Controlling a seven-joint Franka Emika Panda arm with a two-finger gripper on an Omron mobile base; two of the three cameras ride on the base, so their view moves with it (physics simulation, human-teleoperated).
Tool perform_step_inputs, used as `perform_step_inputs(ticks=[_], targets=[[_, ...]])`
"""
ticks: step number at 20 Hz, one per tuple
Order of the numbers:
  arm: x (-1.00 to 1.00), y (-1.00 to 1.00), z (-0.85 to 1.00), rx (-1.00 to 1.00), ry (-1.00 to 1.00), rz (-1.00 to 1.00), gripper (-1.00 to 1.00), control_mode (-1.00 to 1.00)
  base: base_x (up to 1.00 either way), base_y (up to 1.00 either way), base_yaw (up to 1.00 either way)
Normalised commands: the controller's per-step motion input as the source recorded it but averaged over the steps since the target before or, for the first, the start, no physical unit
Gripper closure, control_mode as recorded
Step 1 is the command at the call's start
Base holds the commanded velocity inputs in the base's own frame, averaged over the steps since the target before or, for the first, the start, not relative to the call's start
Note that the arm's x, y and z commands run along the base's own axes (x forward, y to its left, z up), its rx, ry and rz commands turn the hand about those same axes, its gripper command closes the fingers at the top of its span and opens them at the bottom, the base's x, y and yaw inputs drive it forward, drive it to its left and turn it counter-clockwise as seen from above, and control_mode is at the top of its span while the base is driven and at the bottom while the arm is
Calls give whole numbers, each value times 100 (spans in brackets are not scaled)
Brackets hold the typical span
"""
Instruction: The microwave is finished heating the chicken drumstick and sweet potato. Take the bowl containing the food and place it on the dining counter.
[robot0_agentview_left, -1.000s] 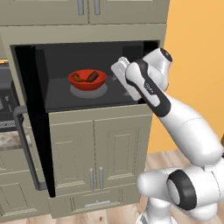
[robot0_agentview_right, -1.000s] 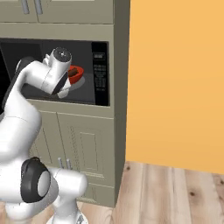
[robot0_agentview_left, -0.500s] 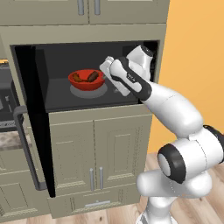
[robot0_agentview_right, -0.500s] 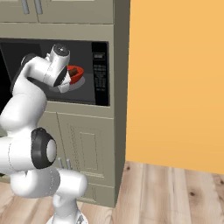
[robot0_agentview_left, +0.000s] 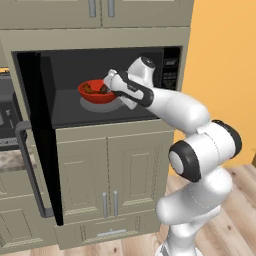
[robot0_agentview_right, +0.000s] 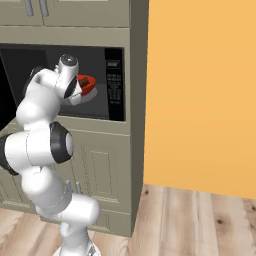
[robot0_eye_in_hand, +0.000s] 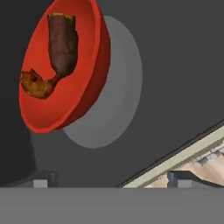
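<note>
The bowl (robot0_agentview_left: 96, 92) sits on the round turntable (robot0_eye_in_hand: 111, 100) inside the microwave (robot0_agentview_left: 100, 85), with the food (robot0_eye_in_hand: 54, 54) lying in it: a dark brown piece and a smaller orange-brown lump touching it. Judged by the shadow under it in the left base view and the plate beneath it in the hand view, the bowl has not been lifted; it rests where the heating left it.

What has changed is the arm. Over the last second it has pushed forward from just outside the cavity mouth, and the tool (robot0_agentview_left: 111, 85) now reaches inside the microwave, right beside the bowl's near rim. In the hand view the bowl has come close and large, off to one side of the line between the two fingertips (robot0_eye_in_hand: 40, 180), which stand well apart with nothing between them: the tool is spread and holds nothing.

So the approach is nearly done, but the grasp is not yet made. I judge the next step needs the tool to shift sideways toward the bowl's rim so that one finger goes inside and one outside before clenching.

The microwave's door (robot0_agentview_left: 46, 140) hangs wide to the bowl's left, clear of the arm. The dining bench lies out of frame.
</note>
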Motion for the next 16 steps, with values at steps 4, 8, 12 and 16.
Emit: perform_step_inputs(ticks=[4,8,12,16], targets=[[65,19,-17,-1,0,0,-100,-100,0,0,0],[57,8,-11,0,0,-1,-100,-100,0,0,0],[53,3,-8,0,0,-1,-100,-100,0,0,0],[46,3,-18,0,0,0,-100,-100,0,0,0]])
